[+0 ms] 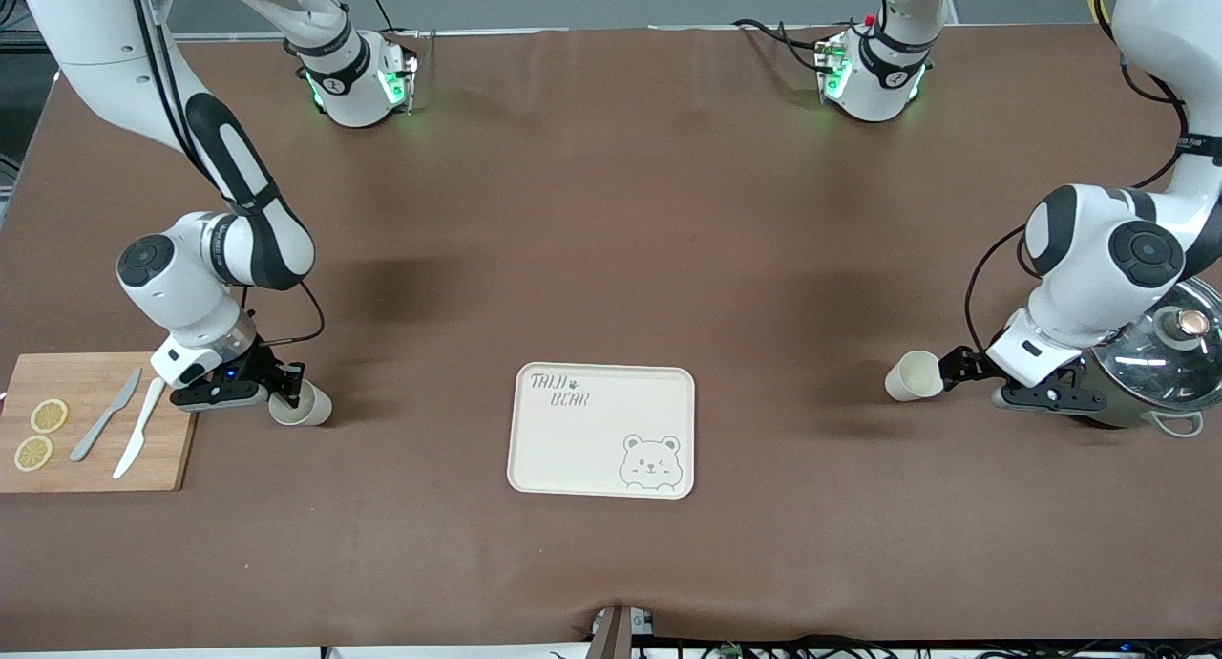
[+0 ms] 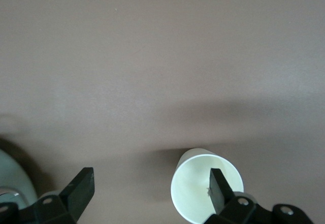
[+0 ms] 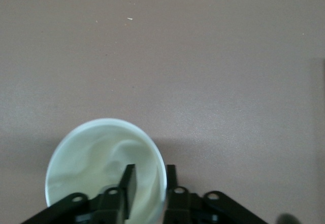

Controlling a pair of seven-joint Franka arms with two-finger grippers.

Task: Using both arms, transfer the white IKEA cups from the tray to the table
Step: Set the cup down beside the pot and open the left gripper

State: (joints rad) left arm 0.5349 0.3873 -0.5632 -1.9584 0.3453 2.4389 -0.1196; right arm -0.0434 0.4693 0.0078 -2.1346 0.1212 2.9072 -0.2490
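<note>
Two white IKEA cups show. One cup (image 1: 304, 406) is upright, low at the table beside the cutting board. My right gripper (image 1: 286, 392) is opening at its rim, one finger inside and one outside, as the right wrist view shows the cup (image 3: 96, 158) and gripper (image 3: 150, 176). The other cup (image 1: 914, 375) stands upright near the pot, mouth up, below my left gripper (image 1: 955, 372). In the left wrist view that gripper (image 2: 151, 183) is wide open, with one finger (image 2: 218, 183) above the cup's (image 2: 195, 193) mouth and the other far from it.
The cream bear tray (image 1: 535, 449) lies mid-table, nearer the front camera. A wooden cutting board (image 1: 95, 377) with lemon slices and two knives sits at the right arm's end. A pot with a glass lid (image 1: 1160, 353) stands at the left arm's end.
</note>
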